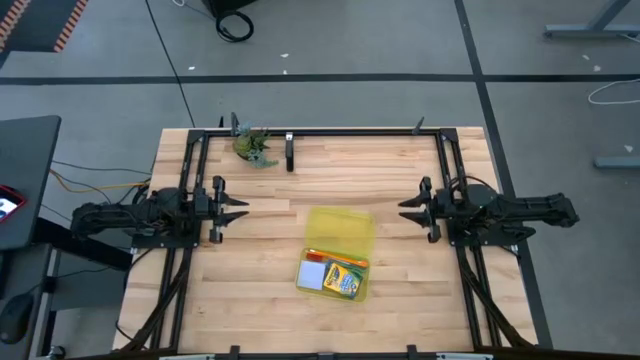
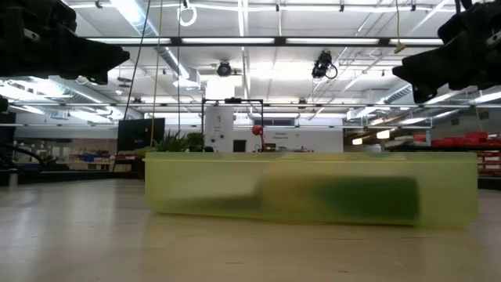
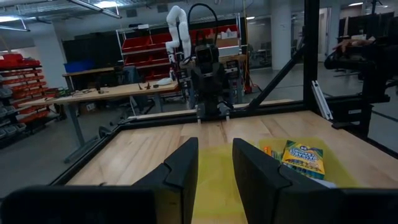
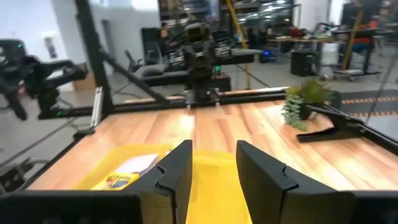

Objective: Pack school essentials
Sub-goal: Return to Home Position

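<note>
Well apart: left hand [image 1: 244, 209], crayon box [image 1: 345, 279]

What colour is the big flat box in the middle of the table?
The box is see-through yellow; the high view shows it best.

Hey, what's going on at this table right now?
Nothing is being handled. The left gripper and right gripper hang open and empty above opposite sides of the wooden table, facing each other. Between them sits the flat translucent yellow case, holding a yellow-green crayon box and a pale square note pad. A green leafy clump stands at the far edge.
</note>
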### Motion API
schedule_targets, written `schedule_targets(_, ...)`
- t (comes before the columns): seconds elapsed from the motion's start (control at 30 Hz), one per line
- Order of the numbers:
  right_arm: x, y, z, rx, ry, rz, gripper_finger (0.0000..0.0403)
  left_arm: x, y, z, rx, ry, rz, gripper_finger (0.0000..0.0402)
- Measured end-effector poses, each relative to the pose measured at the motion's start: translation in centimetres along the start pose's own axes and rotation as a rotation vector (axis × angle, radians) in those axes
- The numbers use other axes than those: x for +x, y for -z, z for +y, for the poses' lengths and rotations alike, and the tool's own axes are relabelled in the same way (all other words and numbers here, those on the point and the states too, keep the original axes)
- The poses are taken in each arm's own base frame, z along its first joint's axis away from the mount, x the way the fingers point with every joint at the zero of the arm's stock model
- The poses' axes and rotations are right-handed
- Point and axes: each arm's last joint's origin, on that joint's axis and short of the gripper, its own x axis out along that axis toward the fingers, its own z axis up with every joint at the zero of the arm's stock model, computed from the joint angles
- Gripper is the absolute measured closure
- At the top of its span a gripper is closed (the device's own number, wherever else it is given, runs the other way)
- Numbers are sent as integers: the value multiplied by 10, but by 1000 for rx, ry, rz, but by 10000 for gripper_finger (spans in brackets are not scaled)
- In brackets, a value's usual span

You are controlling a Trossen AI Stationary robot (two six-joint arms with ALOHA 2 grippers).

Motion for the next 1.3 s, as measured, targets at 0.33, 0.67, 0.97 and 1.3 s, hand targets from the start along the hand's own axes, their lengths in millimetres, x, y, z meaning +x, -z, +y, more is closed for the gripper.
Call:
schedule_targets(0.33, 0, 0, -3, -17, 27, 6, 272, 0, 0, 0, 0, 0, -1, 294)
schedule_targets(0.67, 1, 0, -3, -4, 28, 5, 272, 0, 0, 0, 0, 0, -1, 294)
schedule_targets(0.97, 1, 0, -3, -3, 30, 4, 272, 0, 0, 0, 0, 0, -1, 294)
schedule_targets(1.3, 1, 0, -3, -2, 30, 4, 272, 0, 0, 0, 0, 0, -1, 294)
